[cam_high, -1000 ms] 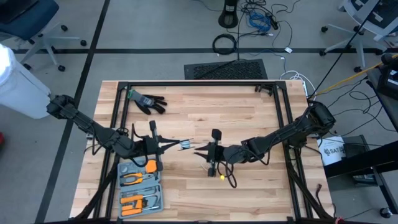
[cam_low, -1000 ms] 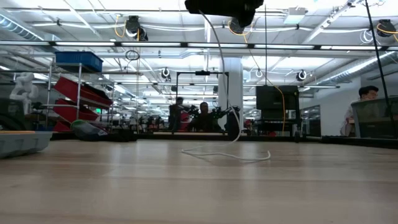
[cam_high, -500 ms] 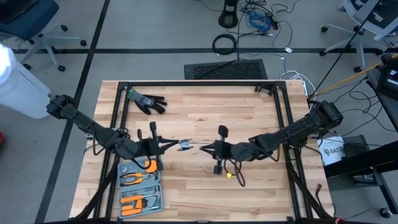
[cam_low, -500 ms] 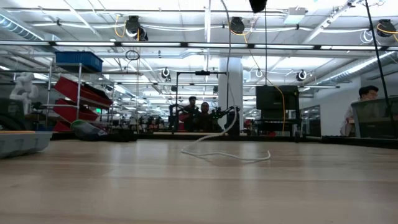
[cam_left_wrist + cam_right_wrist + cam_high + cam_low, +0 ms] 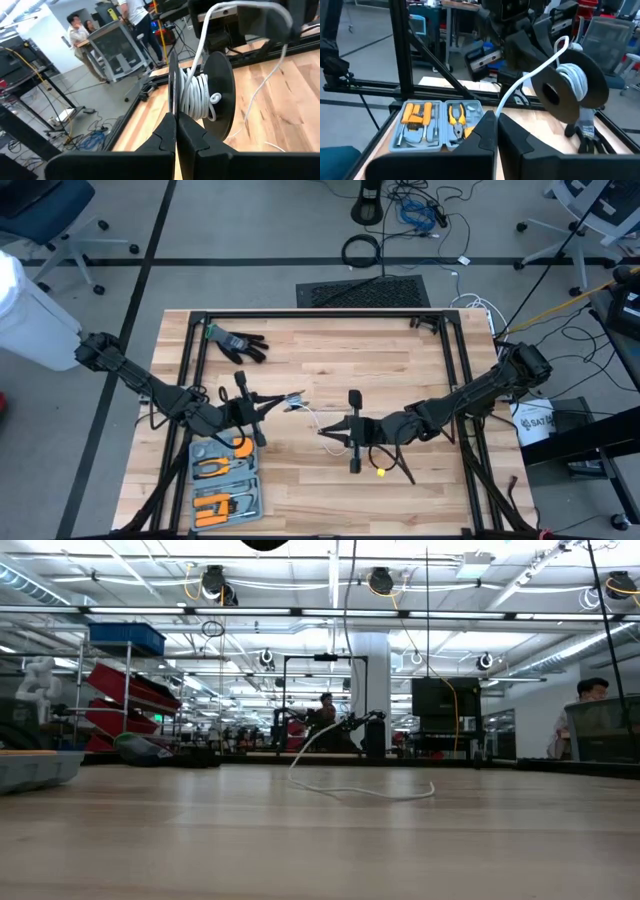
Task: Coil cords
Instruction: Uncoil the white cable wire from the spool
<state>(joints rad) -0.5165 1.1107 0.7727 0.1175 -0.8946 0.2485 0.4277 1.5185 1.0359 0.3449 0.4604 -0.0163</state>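
A black spool (image 5: pixel 220 90), partly wound with the thin white cord (image 5: pixel 195 95), hangs over the middle of the table with my left gripper (image 5: pixel 176 127) shut on it. From the spool (image 5: pixel 295 397) the cord (image 5: pixel 308 416) curves to my right gripper (image 5: pixel 323 430), which is shut on the cord (image 5: pixel 530 75) a short way off. In the low view the cord drops from above (image 5: pixel 345 630) and its loose end lies in a slack curve on the wood (image 5: pixel 370 791). My left gripper pinches the rim of one black flange (image 5: pixel 172 102), at its lower edge, between its two fingers. The fingers come about level from the table's left. The spool stands on edge, lifted clear of the table. My right gripper pinches a single strand of the cord (image 5: pixel 501 106) between its fingertips, coming about level from the table's right. From the fingers the strand rises to the spool (image 5: pixel 572 75), clear of the table.
A black glove (image 5: pixel 236 342) lies at the far left. An open grey case of orange-handled tools (image 5: pixel 224 480) sits at the near left. Black frame rails (image 5: pixel 310 314) run round the table. People stand in the room beyond.
My right gripper has risen and drawn back toward the table's right and near edge with the cord, leaving the top of the low view. My left gripper has turned its wrist, swinging the spool a little toward the far edge. The hanging cord has shifted sideways; its loose end stays on the wood.
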